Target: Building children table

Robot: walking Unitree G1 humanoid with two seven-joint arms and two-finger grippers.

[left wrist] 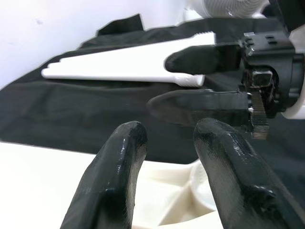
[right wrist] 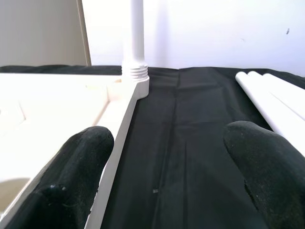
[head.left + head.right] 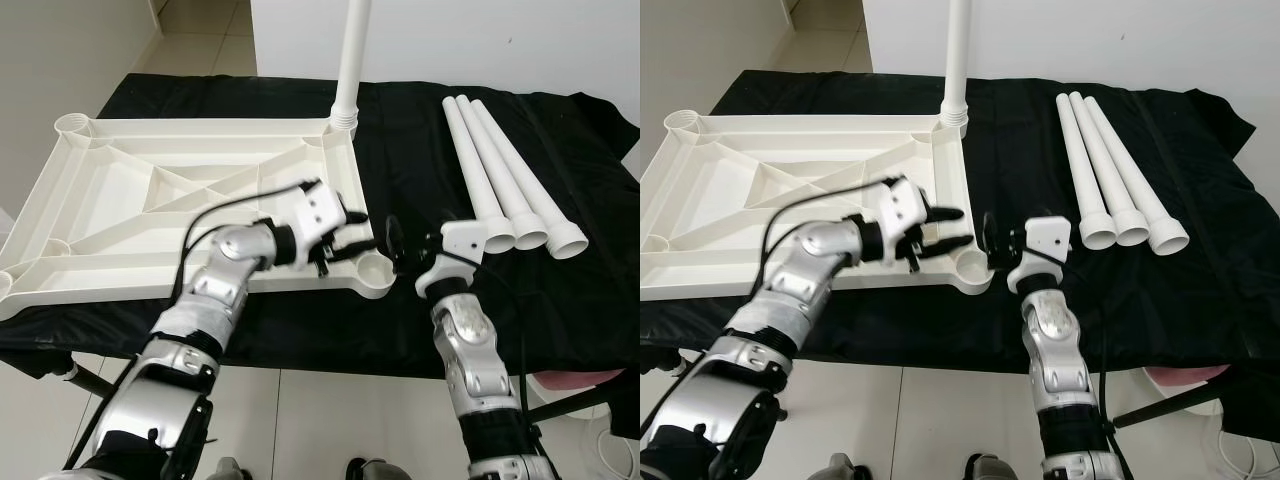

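Note:
A white plastic tabletop (image 3: 120, 190) lies upside down on the black cloth. One white leg (image 3: 350, 60) stands upright in its far right corner socket. Three loose legs (image 3: 500, 170) lie side by side to the right. My left gripper (image 3: 355, 230) hovers open over the tabletop's near right corner, beside the bare socket (image 3: 375, 268), with nothing between its fingers (image 1: 119, 171). My right gripper (image 3: 393, 243) is open over the cloth just right of that socket, pointing forward toward the wall. The right wrist view looks along the tabletop's edge (image 2: 119, 109) toward the upright leg (image 2: 137, 33).
The cloth-covered table (image 3: 560, 290) ends at a front edge close to my body, with tiled floor (image 3: 320, 420) below. A white wall (image 3: 480, 40) stands behind the table. A pink object (image 3: 575, 380) sits low at the right.

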